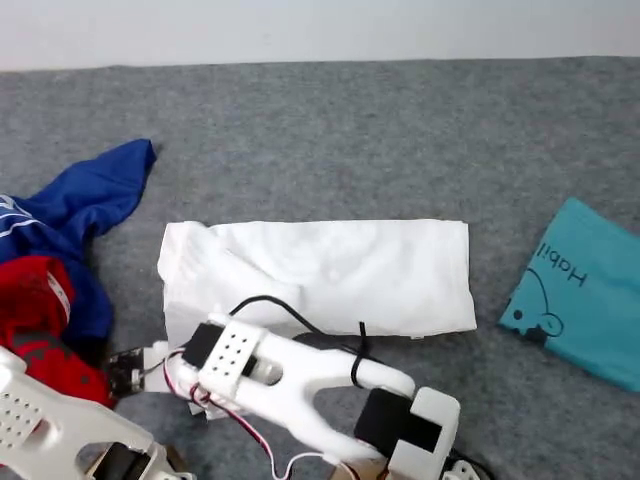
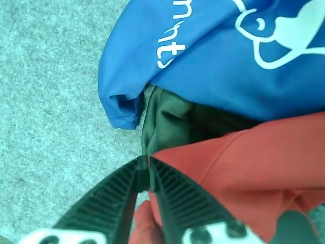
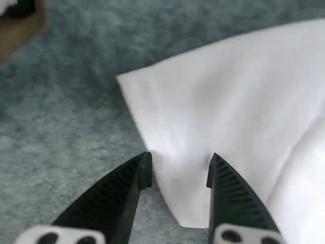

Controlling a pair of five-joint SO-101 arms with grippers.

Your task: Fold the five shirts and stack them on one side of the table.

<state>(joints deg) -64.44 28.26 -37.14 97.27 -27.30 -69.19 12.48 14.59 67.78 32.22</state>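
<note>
Flat, lightly creased oblong of white shirt (image 1: 330,275)

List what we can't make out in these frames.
1. teal shirt: high view, cut off by the right edge.
2. dark green shirt: left wrist view, mostly buried under blue shirt and red shirt.
3. left claw: shut at the dark green shirt's edge; whether it pinches fabric is unclear.

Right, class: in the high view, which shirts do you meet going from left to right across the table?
blue shirt → white shirt → teal shirt. The red shirt overlaps the blue one at the left, so it is left out of the order.
</note>
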